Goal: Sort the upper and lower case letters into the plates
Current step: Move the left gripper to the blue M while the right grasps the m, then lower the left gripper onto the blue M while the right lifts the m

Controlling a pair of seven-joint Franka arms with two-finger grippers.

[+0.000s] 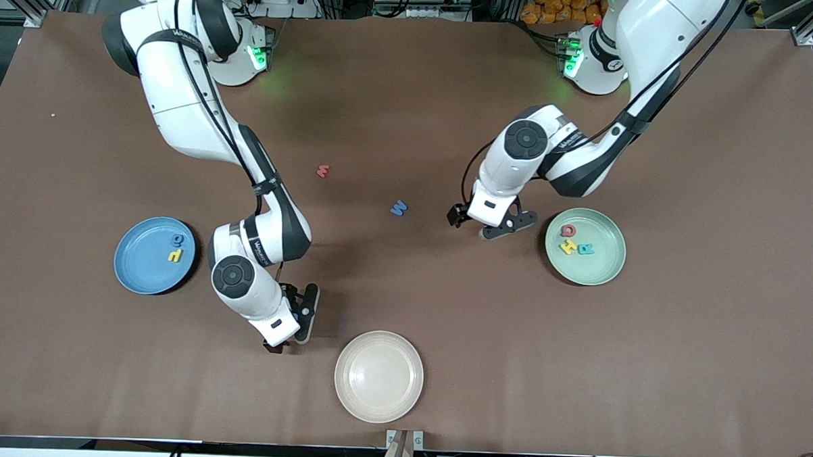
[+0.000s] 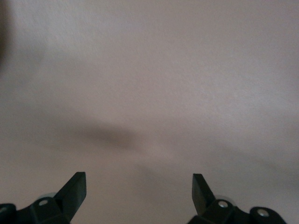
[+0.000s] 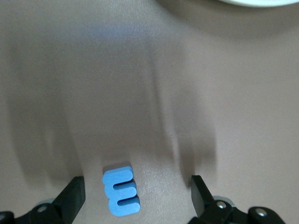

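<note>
The sky blue plate (image 1: 135,266) lies toward the right arm's end and holds a blue letter (image 1: 177,240) and a yellow letter (image 1: 175,255). The mint green plate (image 1: 605,262) lies toward the left arm's end and holds red (image 1: 568,230), yellow (image 1: 567,247) and teal (image 1: 585,249) letters. A red letter (image 1: 322,171) and a blue letter (image 1: 398,208) lie on the table mid-way. My right gripper (image 1: 291,333) (image 3: 138,193) is open and low, with a light blue letter (image 3: 121,191) on the table between its fingers, untouched. My left gripper (image 1: 509,227) (image 2: 139,191) is open and empty over bare table beside the green plate.
An empty cream-white plate (image 1: 379,375) lies near the table's front edge, close to my right gripper; its rim shows in the right wrist view (image 3: 233,2). The brown table top (image 1: 714,334) stretches around the plates.
</note>
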